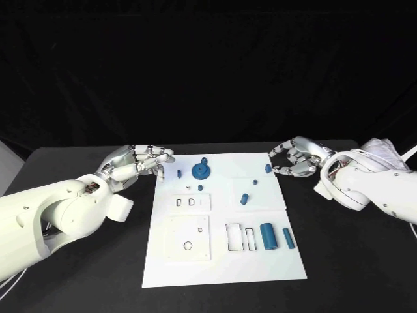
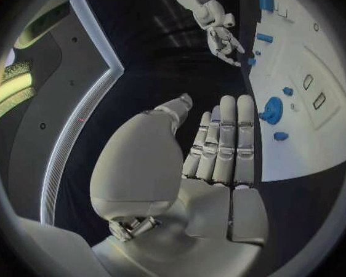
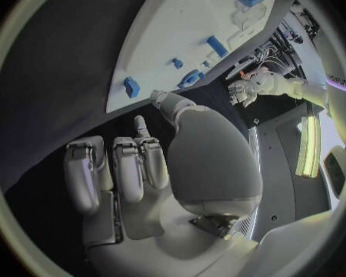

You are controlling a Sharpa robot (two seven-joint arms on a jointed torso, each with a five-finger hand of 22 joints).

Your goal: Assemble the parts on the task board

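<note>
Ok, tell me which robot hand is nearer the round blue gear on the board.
Left. The left robot hand hovers off the board's left edge, close to the gear; the right robot hand is past the right edge, farther away.

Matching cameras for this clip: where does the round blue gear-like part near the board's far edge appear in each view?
Head view: the round blue part stands near the task board's far edge, nearer the left hand.
Left wrist view: round blue part on the board, just past the fingertips.
Right wrist view: it appears as a small blue shape near the board's edge.
Shared landmark: the white task board.
</note>
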